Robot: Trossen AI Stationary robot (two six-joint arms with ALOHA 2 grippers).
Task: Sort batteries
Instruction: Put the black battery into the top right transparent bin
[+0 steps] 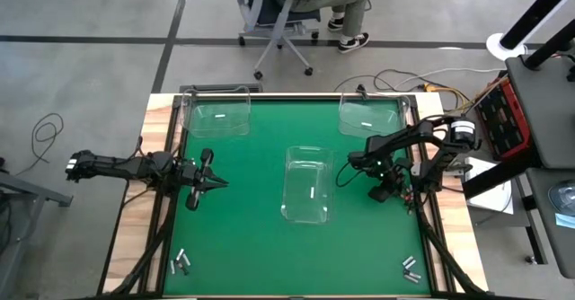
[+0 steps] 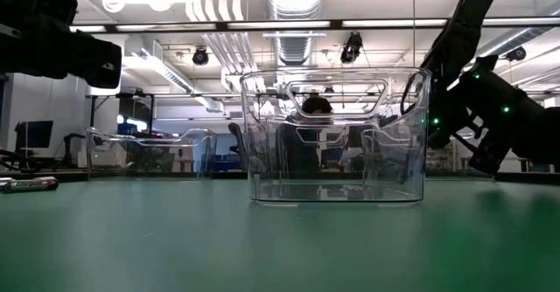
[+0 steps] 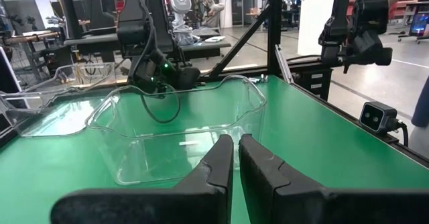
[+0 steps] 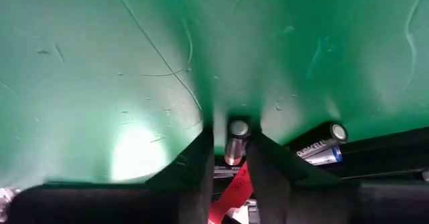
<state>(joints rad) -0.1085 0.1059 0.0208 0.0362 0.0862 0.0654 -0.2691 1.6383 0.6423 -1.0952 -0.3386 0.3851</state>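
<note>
My right gripper (image 4: 231, 158) hangs by the table's right edge (image 1: 384, 192), fingers pointing down, shut on one small silvery battery (image 4: 236, 140). A second, dark-labelled battery (image 4: 322, 147) lies on the green mat's edge just beside it. More batteries lie in small groups at the near left (image 1: 182, 262) and near right (image 1: 411, 269). One battery (image 1: 312, 192) lies on the floor of the middle clear bin (image 1: 307, 212). My left gripper (image 1: 218, 183) waits at the left, level, shut on nothing, pointing at that bin (image 3: 174, 133). My right gripper pinches the battery's round sides (image 4: 234, 150) between its two fingers, coming from above. The battery lies along the fingers, its capped end (image 4: 238, 127) toward the mat. I cannot tell whether that end touches the mat.
Two more clear bins stand at the far edge, one far left (image 1: 220, 113) and one far right (image 1: 368, 113). Dark frame rails run along the table's left and right sides. A person sits on a chair (image 1: 287, 13) beyond the far edge.
</note>
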